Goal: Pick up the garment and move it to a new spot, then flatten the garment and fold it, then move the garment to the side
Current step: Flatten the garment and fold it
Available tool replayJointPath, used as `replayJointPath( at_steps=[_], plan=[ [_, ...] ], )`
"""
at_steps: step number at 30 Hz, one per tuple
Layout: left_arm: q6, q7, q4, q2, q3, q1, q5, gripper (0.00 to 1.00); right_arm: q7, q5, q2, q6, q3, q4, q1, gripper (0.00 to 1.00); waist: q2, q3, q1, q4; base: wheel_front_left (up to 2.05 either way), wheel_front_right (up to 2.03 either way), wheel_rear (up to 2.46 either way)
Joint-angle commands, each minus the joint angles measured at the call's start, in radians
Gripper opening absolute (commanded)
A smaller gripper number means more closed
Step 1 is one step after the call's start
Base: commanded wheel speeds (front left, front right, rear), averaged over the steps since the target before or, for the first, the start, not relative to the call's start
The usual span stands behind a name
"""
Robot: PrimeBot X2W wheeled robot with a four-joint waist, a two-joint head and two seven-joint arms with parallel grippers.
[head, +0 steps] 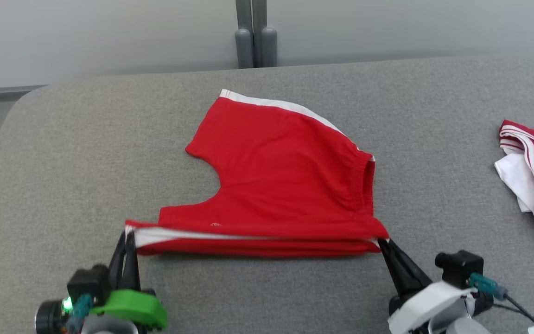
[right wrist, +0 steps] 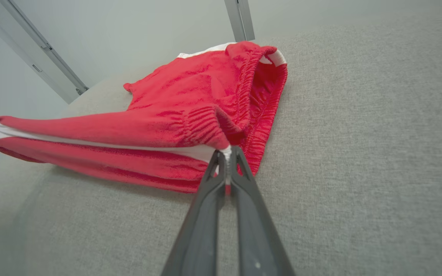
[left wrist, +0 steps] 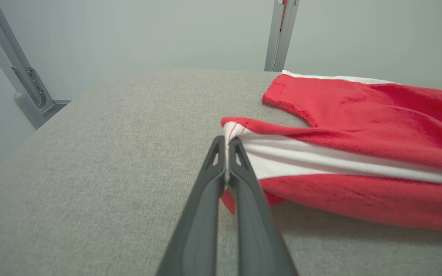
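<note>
marking: one small pale mark point(head: 215, 225) sits on the red cloth close to the near fold. it is too small to read.

garment point(head: 285, 176): red shorts with white side stripes and a gathered waistband. it lies about mid-way across the grey padded table point(head: 63, 162), waistband toward the robot's right, leg openings toward its left. the near edge is lifted off the surface and drawn taut between the two grippers. the far part lies flat on the table.

left gripper point(head: 128, 237): fingers clenched together on the near left corner of the garment, at the white stripe by the leg hem. the left wrist view shows cloth pinched between the tips, with a small flap of red fabric hanging below them.

right gripper point(head: 382, 243): fingers clenched on the near right corner, at the waistband end where the white stripe finishes. the right wrist view shows cloth nipped between the tips, with the elastic gathers just behind. the tip of the left gripper shows at that view's left edge, on the opposite corner.

surroundings: a second garment point(head: 533, 181), red with white striped trim, lies crumpled at the table's right side, well apart from the shorts. two grey posts point(head: 255, 44) stand behind the far edge of the table, against a pale wall point(head: 109, 32).
</note>
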State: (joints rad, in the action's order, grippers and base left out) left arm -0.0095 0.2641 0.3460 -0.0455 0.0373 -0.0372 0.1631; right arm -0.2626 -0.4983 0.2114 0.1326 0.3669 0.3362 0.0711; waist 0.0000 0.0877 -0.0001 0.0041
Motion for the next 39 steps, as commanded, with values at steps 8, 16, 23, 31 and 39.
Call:
replayJointPath(
  at_steps=[8,16,23,31,39],
  plan=[
    [-0.022,0.0,0.102,-0.009,0.024,-0.346,-0.09,0.0,-0.003,-0.083,-0.059,-0.003,-0.001,0.062,0.235,0.0,0.0,0.164,0.0001,-0.092,0.0,0.0,0.0],
    [0.002,0.0,0.281,-0.05,0.032,-0.641,-0.154,0.0,-0.003,-0.096,-0.116,-0.003,0.007,0.126,0.437,0.0,0.0,0.284,0.0001,-0.176,0.0,0.0,0.0],
    [0.029,0.0,0.454,-0.098,0.055,-0.835,-0.199,0.0,-0.003,-0.086,-0.15,-0.003,-0.032,0.16,0.553,0.0,0.0,0.362,0.0001,-0.232,0.0,0.0,0.0],
    [0.08,0.0,0.573,-0.124,0.068,-0.972,-0.208,0.0,-0.003,-0.08,-0.16,-0.003,-0.05,0.147,0.624,0.0,0.0,0.423,0.0001,-0.262,0.0,0.0,0.0],
    [0.1,0.0,0.635,-0.112,0.069,-1.021,-0.185,1.0,-0.003,-0.012,-0.159,-0.003,-0.073,0.137,0.672,1.0,0.0,0.462,0.0001,-0.265,0.0,0.0,0.0]
  ],
)
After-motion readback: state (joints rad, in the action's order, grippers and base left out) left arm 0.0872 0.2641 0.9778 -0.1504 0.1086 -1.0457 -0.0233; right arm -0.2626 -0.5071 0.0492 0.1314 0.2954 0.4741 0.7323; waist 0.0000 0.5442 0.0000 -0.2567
